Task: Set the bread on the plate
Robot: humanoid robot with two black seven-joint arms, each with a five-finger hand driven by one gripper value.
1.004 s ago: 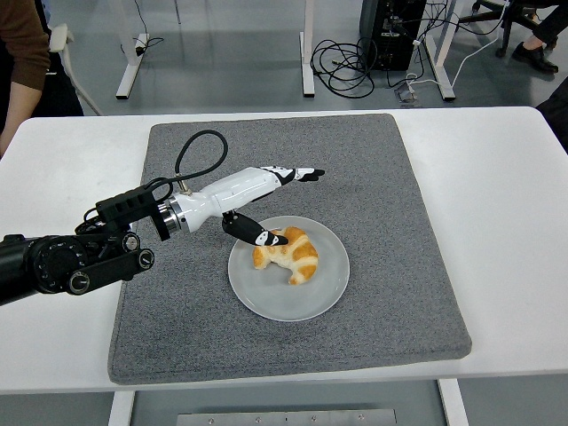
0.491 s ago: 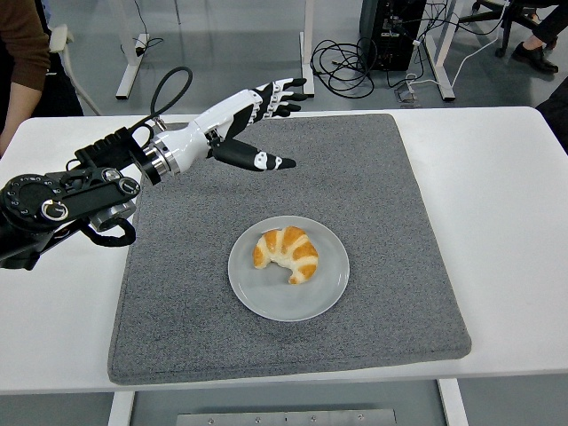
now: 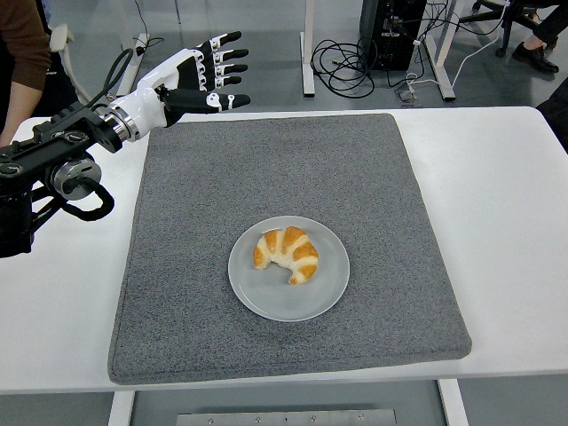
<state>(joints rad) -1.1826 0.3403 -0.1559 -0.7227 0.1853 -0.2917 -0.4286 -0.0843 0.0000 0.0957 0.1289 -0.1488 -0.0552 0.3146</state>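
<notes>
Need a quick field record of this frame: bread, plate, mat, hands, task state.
bread: golden curved croissant, lying on the plate
plate: round grey plate, on the mat, a little near of its centre
mat: grey felt mat covering the middle of the white table
left hand: white and black left hand, fingers spread, holding nothing, raised over the mat's far left corner
right hand: not in view
task state: bread on plate, looks done
bystander: person's brown sleeve at top left
</notes>
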